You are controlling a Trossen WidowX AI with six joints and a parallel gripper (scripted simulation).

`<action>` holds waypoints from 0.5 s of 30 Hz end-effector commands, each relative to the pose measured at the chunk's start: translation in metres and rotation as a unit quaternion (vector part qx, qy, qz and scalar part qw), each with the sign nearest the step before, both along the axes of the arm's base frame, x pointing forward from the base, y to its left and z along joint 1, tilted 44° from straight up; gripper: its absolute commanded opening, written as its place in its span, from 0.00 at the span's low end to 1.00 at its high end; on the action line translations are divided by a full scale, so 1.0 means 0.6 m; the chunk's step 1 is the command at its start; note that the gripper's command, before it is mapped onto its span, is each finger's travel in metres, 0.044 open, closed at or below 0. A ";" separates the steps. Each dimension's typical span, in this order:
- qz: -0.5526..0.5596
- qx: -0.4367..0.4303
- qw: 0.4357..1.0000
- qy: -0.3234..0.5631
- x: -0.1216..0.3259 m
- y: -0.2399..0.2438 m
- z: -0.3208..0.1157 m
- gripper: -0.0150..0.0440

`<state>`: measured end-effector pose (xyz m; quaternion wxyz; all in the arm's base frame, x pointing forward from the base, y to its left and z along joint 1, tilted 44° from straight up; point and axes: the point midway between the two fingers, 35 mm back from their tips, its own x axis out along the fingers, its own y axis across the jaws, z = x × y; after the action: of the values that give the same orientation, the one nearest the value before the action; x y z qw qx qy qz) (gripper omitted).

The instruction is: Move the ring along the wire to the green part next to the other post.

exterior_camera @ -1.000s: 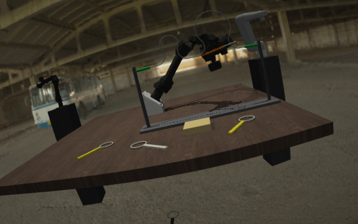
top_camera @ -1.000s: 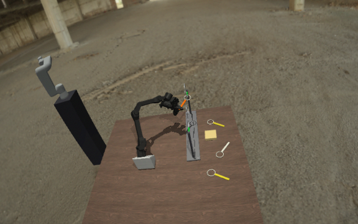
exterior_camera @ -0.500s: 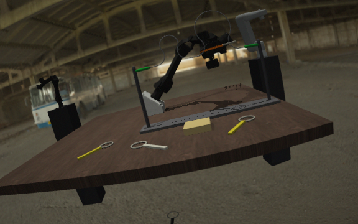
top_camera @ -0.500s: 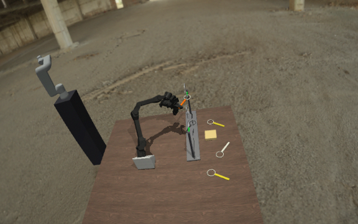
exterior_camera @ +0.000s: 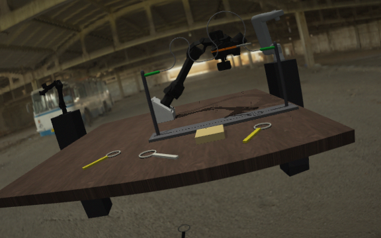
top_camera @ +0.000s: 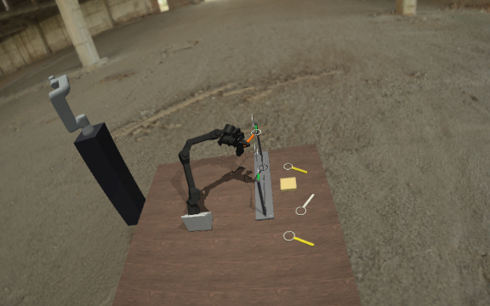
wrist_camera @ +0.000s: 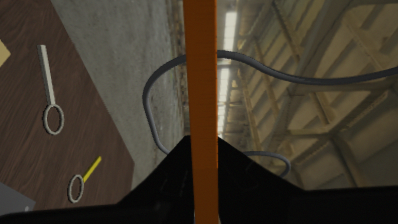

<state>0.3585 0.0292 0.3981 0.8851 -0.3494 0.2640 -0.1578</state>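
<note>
Currently, the parallel-jaw gripper (top_camera: 245, 145) (exterior_camera: 225, 49) (wrist_camera: 200, 143) pinches the orange handle (top_camera: 250, 138) (exterior_camera: 223, 49) (wrist_camera: 202, 75), which runs vertically through the center of the wrist view. In the exterior view, the handle's pale ring (top_camera: 256, 132) (exterior_camera: 243, 44) appears nearly edge-on at upper right, near the right-hand green wire section (top_camera: 256, 127) (exterior_camera: 267, 48). The other green section (top_camera: 258, 177) (exterior_camera: 152, 73) meets its post (top_camera: 261, 199) (exterior_camera: 150, 104) left of center. Below, a pale yellow block (top_camera: 288, 184) (exterior_camera: 210, 133) sits between the white-handled ring tool (top_camera: 308, 201) (exterior_camera: 165, 155) (wrist_camera: 46, 75) and a yellow-handled one (top_camera: 299, 169) (exterior_camera: 252, 135).

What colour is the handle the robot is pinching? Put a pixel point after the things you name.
Orange; the handle (top_camera: 250, 138) (exterior_camera: 223, 49) (wrist_camera: 202, 75) shows best in the wrist view.
</note>
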 end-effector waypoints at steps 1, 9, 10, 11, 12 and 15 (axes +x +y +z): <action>-0.003 -0.009 1.000 -0.005 -0.005 -0.008 0.012 0.00; -0.002 -0.030 1.000 -0.001 -0.006 -0.016 0.021 0.00; -0.002 -0.033 0.999 0.000 -0.006 -0.017 0.022 0.00; -0.002 -0.035 0.999 0.001 -0.006 -0.018 0.023 0.00; -0.002 -0.038 0.999 0.001 -0.006 -0.018 0.024 0.00; -0.002 -0.046 0.999 0.003 -0.007 -0.021 0.027 0.00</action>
<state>0.3569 0.0203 0.4079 0.8685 -0.3862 0.2644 -0.1634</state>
